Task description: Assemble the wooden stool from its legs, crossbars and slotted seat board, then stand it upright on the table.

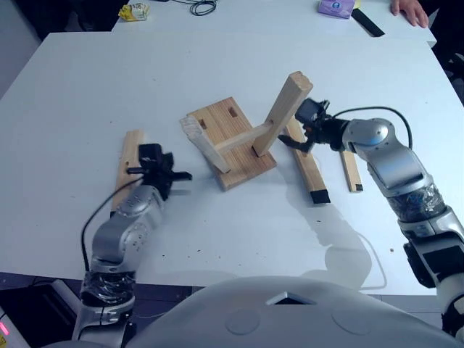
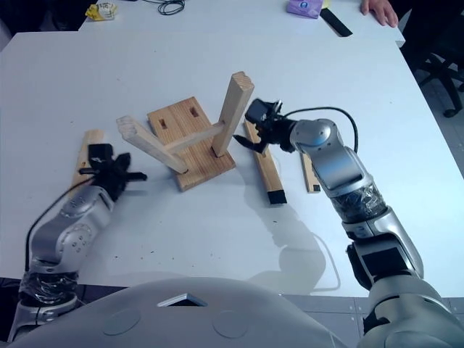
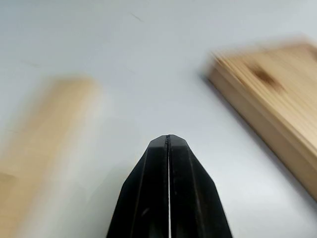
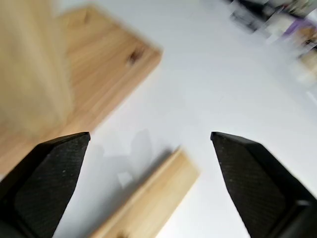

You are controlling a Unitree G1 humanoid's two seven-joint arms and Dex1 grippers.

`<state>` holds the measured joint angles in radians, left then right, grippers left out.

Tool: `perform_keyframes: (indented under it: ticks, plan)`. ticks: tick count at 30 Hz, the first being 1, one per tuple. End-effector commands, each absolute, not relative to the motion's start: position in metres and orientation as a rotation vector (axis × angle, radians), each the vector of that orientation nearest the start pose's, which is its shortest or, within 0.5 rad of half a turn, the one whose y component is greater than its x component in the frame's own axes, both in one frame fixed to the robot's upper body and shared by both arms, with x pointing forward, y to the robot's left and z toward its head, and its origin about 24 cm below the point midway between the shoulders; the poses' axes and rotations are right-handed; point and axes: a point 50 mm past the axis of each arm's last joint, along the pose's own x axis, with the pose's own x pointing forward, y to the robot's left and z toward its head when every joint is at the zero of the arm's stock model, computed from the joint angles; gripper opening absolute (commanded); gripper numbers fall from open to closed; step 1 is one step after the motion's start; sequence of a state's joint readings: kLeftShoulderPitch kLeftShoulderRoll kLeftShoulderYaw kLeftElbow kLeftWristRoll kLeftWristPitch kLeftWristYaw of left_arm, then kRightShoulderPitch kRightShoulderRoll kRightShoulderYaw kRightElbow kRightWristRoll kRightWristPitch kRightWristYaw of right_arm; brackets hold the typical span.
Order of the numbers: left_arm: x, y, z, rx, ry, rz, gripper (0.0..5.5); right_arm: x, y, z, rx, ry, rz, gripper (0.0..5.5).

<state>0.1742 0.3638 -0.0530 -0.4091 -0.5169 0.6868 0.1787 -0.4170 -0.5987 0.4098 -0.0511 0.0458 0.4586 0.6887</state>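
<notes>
White table [image 1: 80,80], stool parts grouped at its middle.

1. Slotted seat board [image 1: 245,171]: lies flat, two slots showing near its far edge.
2. Leg frame, two legs joined by one crossbar [image 1: 238,139]: rests on the board. The tilted leg [image 1: 286,109] stands with its foot on the board. The left leg [image 1: 204,143] also stands up from the board. Both feet sit in slots.
3. Dark-tipped loose leg [image 1: 310,174]: flat on the table, just right of the board. A thin loose crossbar [image 1: 351,171] lies beyond it.
4. Left loose leg [image 1: 129,161]: flat, well left of the board.
5. Right gripper [image 1: 303,127]: fingers apart, just beside the tilted leg and not closed on it.
6. Left gripper [image 3: 168,141]: fingers pressed together, empty, low between the left loose leg and the board.

Step judged: fetching a loose leg; the second frame is not yet built. The next move calls for the right fingers to close on the dark-tipped loose leg.
</notes>
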Motion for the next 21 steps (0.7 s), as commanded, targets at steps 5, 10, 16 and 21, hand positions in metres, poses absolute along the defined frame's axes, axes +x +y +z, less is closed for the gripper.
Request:
perform_keyframes:
  ticks: [5, 10, 16, 21]
  plan:
    - [0.203, 0.152, 0.041, -0.075, 0.489, -0.149, 0.0, 0.273, -0.138, 0.073, -0.635, 0.364, 1.009, 3.98]
    - [0.2, 0.168, 0.042, -0.02, 0.478, -0.093, 0.0, 0.274, -0.144, 0.071, -0.601, 0.373, 0.942, 3.28]
    - [0.214, 0.174, 0.041, 0.046, 0.468, -0.101, 0.0, 0.283, -0.133, 0.067, -0.567, 0.354, 0.902, 2.37]
    - [0.234, 0.157, 0.022, 0.035, 0.522, -0.226, 0.0, 0.276, -0.105, 0.041, -0.528, 0.408, 0.95, 1.64]
